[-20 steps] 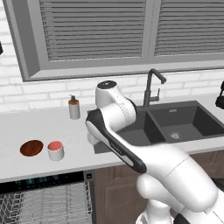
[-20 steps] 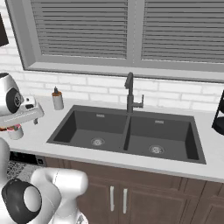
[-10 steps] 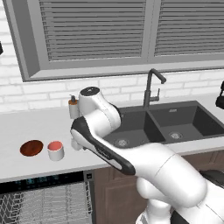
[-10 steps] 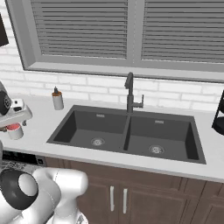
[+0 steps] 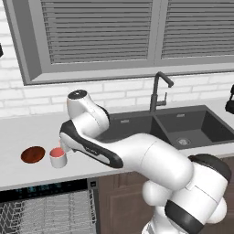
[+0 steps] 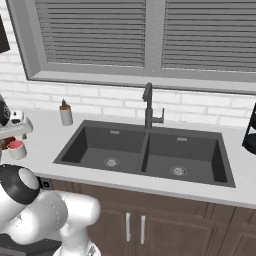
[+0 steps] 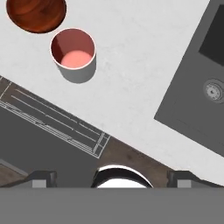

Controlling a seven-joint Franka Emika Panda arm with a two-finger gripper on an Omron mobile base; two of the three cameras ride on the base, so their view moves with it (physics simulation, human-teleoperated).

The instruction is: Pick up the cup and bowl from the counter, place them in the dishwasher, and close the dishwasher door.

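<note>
One cup (image 5: 58,157), white outside and salmon-red inside, is seen standing upright on the counter (image 5: 27,132), left of the sink (image 5: 169,128) and well apart from it; one dark reddish-brown bowl (image 5: 33,154) lies just beside the cup on the side away from the sink, a narrow gap being visible between them from the hand camera, where the cup (image 7: 73,54) and bowl (image 7: 36,14) sit near the top left corner. One dishwasher (image 5: 43,208) stands open below the counter edge, left of the sink, its grey wire rack (image 5: 45,215) showing under the black control strip. One double sink with one dark faucet (image 5: 157,91) behind it is counted; one grey soap dispenser (image 6: 65,113) stands by the wall, left of the sink.

The gripper (image 7: 111,177) is held fully open above the counter edge between cup and sink, with nothing grasped; both fingertips (image 7: 41,177) are spread wide apart.

Compared with a second ago, the arm has been swung away from the sink toward the cup; cup and bowl are unmoved.
</note>
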